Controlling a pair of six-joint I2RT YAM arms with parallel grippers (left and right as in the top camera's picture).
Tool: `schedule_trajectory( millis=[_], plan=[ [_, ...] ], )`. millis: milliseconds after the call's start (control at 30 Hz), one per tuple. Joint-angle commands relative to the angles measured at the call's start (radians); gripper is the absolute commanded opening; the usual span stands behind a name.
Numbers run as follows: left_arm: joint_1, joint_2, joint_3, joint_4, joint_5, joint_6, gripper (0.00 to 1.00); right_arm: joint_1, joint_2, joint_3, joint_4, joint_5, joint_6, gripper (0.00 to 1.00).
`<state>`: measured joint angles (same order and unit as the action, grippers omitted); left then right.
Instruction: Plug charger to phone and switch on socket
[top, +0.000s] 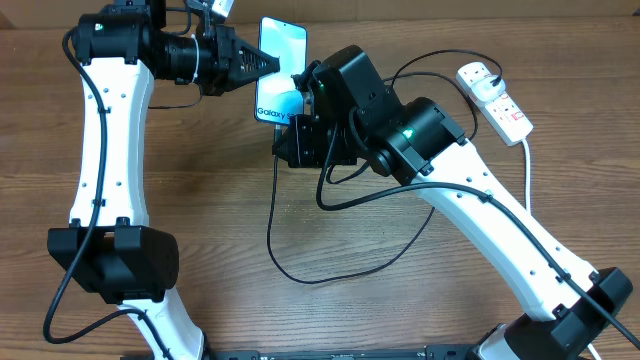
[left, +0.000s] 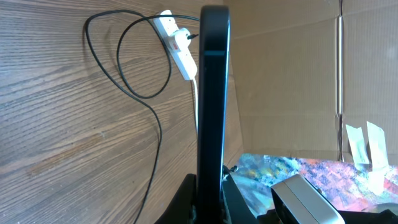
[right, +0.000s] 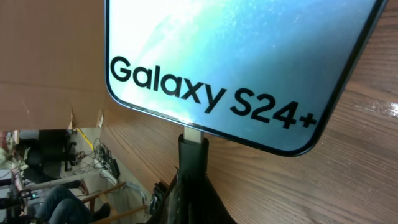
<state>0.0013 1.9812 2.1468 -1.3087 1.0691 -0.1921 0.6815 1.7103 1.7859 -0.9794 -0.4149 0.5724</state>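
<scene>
The phone (top: 283, 50), blue-teal screen reading "Galaxy S24+", is held off the table at the back centre. My left gripper (top: 268, 62) is shut on its front and back faces; in the left wrist view the phone (left: 212, 93) stands edge-on between the fingers of that gripper (left: 210, 200). My right gripper (right: 193, 202) is shut on the charger's black connector (right: 193, 155). The connector's metal tip meets the bottom edge of the phone (right: 236, 62); how deep it sits I cannot tell. The charger cable (top: 300, 275) loops across the table to a white plug (top: 478, 76) in the socket (top: 508, 115).
The socket's thick white cord (top: 528, 165) runs down along the right arm (top: 500, 215). A cardboard wall (left: 286, 87) stands behind the table. The slack black cable (left: 152, 118) lies looped on the wood between both arms.
</scene>
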Motion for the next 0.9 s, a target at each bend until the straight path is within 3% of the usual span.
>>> schedule_trajectory(
  millis=[0, 867],
  plan=[
    [-0.002, -0.012, 0.002, -0.008, 0.082, 0.068, 0.04, -0.024, -0.006, 0.035, 0.026, 0.02, 0.009, 0.04],
    [0.0, -0.012, 0.002, -0.066, 0.045, 0.124, 0.04, -0.062, -0.006, 0.035, 0.019, 0.014, -0.023, 0.04]
  ],
)
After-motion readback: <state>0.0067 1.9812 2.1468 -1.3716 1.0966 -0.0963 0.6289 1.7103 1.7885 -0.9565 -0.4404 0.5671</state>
